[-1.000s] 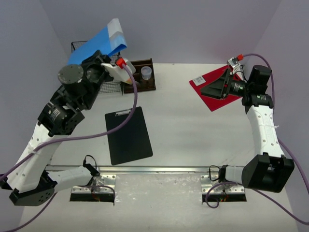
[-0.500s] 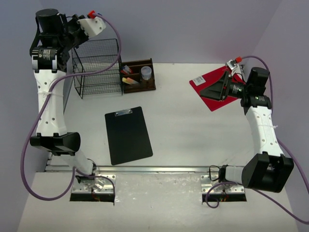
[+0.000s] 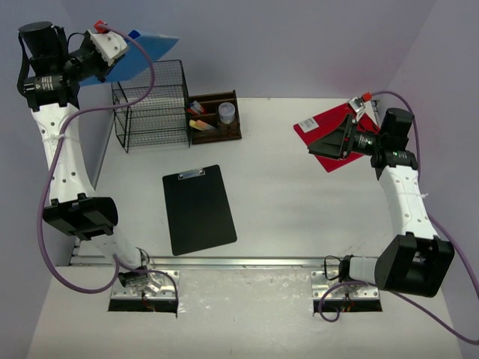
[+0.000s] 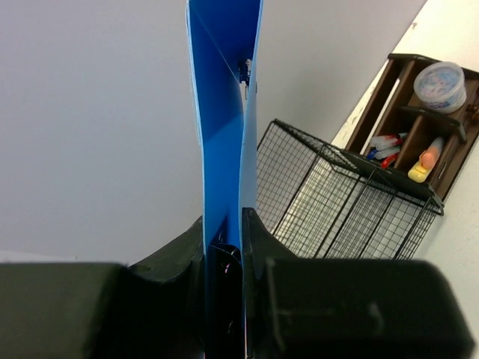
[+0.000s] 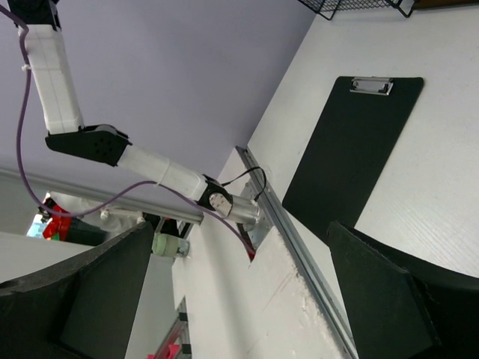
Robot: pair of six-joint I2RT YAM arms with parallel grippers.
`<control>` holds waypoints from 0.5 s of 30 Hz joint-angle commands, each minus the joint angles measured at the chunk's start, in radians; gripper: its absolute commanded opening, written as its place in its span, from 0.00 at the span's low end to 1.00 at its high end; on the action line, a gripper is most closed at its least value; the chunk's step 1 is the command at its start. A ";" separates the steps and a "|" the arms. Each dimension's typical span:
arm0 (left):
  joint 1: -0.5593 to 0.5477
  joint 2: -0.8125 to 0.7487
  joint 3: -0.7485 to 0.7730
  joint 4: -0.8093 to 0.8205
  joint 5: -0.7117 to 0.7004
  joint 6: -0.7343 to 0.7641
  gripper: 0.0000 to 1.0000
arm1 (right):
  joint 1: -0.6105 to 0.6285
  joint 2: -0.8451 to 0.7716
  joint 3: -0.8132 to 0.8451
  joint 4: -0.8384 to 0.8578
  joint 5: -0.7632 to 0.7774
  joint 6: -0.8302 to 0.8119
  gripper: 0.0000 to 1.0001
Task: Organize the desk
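The white desk [image 3: 299, 202] has a silver rail [image 3: 239, 262] along its front edge. My left gripper [image 3: 93, 66] is raised high at the back left and is shut on a blue folder [image 3: 146, 54], which hangs in the air above the black wire basket [image 3: 150, 105]. In the left wrist view the folder [image 4: 224, 112] stands edge-on between my jaws [image 4: 224, 239]. My right gripper [image 3: 333, 138] is open wide and empty, over a red folder [image 3: 322, 134] at the back right. In the right wrist view the gripper [image 5: 239, 292] holds nothing.
A brown wooden organizer [image 3: 215, 117] with pens and a small cup stands right of the basket; it also shows in the left wrist view [image 4: 426, 127]. A black clipboard [image 3: 198, 209] lies flat left of centre and shows in the right wrist view [image 5: 352, 149].
My left arm has swung sideways from over the basket to the back left, still holding the blue folder. The right gripper has barely moved.
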 commanded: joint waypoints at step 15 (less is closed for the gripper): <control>0.037 0.031 -0.086 0.059 0.101 0.288 0.00 | -0.001 0.011 -0.047 0.114 -0.036 0.041 0.99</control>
